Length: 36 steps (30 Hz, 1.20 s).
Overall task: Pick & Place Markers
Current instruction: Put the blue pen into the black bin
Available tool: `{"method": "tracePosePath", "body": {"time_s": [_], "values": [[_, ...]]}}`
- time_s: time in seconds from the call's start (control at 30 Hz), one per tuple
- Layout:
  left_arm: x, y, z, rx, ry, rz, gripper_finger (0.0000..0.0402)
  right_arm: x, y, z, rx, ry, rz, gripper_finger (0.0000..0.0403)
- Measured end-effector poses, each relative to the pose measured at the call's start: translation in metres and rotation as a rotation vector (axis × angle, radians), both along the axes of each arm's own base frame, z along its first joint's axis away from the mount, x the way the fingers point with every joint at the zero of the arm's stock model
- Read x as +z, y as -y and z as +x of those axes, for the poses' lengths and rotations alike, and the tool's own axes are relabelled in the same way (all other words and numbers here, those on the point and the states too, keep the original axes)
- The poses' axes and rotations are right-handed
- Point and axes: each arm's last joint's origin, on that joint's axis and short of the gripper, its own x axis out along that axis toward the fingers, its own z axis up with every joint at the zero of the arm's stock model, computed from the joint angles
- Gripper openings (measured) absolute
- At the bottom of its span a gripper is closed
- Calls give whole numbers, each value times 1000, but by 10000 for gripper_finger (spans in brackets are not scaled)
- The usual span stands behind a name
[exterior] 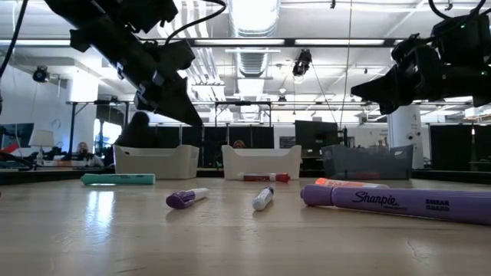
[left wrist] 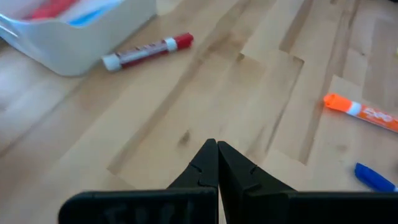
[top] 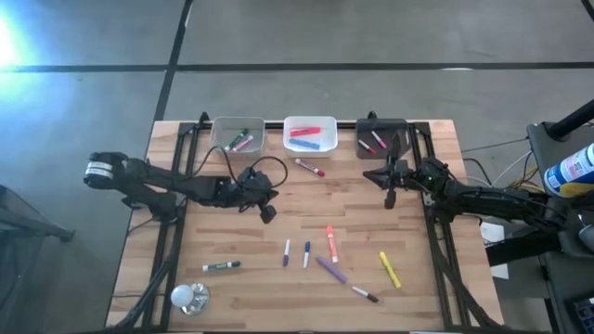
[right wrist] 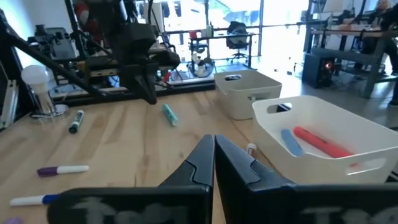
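Observation:
Several markers lie flat on the table: a red-capped one [top: 310, 167] [left wrist: 148, 51] near the white bin, a green one [top: 221, 266], a purple-and-white one [top: 286, 251], a blue one [top: 306, 253], an orange one [top: 330, 243] [left wrist: 360, 112], a purple one [top: 329, 269] [exterior: 391, 203], a yellow one [top: 389, 269] and a black-tipped one [top: 365, 294]. A teal marker [right wrist: 169, 114] [exterior: 119, 179] also lies there. My left gripper [top: 267, 211] [left wrist: 216, 149] hangs shut above bare wood at mid-table. My right gripper [top: 390, 195] [right wrist: 214, 146] hangs shut in front of the black bin.
Three bins stand along the far edge: the clear bin [top: 238, 136], the white bin [top: 309, 134] [right wrist: 323, 143] and the black bin [top: 381, 139], each with markers inside. A white light bulb [top: 188, 296] lies at the near left corner. Bare wood shows between the two grippers.

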Motion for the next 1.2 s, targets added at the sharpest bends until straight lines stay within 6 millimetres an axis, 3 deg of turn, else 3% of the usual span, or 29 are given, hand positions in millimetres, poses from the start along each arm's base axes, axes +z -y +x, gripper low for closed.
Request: {"method": "tracePosePath", "body": {"time_s": [0.3,0.7,1.03,1.2], "values": [[-2,28,13,-38,-26,-68,0,3,-11,4,83,30,19,8],[6,58,57,-21,-254,-91,1,14,-20,11,161,99,71,8],[10,68,81,-2,-368,-230,1,17,-12,34,153,-43,123,8],[8,75,80,53,-399,-314,6,14,-11,38,154,-74,96,9]]}}
